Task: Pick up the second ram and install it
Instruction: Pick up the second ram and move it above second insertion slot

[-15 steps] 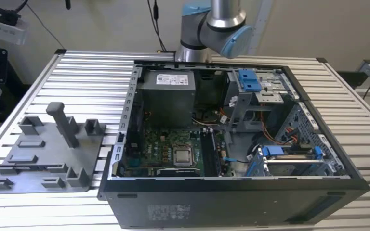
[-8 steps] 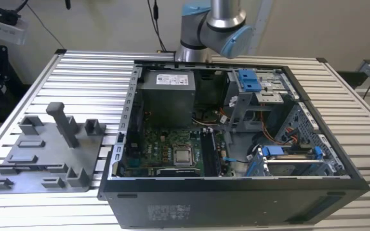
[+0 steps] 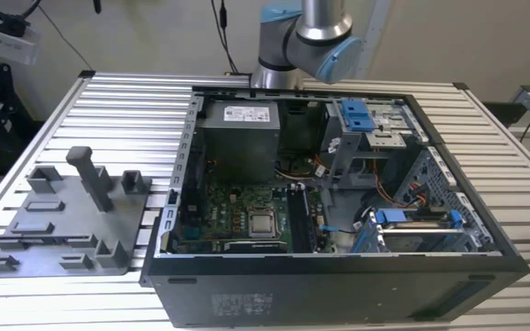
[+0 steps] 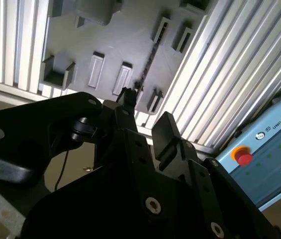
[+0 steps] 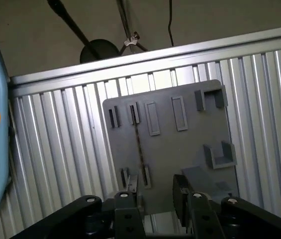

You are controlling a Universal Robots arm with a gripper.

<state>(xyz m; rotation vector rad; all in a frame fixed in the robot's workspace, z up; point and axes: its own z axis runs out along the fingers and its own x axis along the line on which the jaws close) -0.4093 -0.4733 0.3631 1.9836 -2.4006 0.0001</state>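
Your exterior view gives the open computer case point(image 3: 339, 283); both wrist views show the gripper point(image 5: 156, 188), jaws spread empty, above the second ram point(image 5: 139, 149) on the gray fixture plate point(image 5: 185, 149).

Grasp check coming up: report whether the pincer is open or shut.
Open. In the first wrist view the black two-fingered pincer has its fingers apart, with the gray plastic fixture plate showing between them.

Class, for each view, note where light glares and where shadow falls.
Exterior view: the table slats shine pale; the computer case interior is shadowed. Second wrist view: slats glare white behind the dark gripper. First wrist view: the gray fixture plate is evenly lit.
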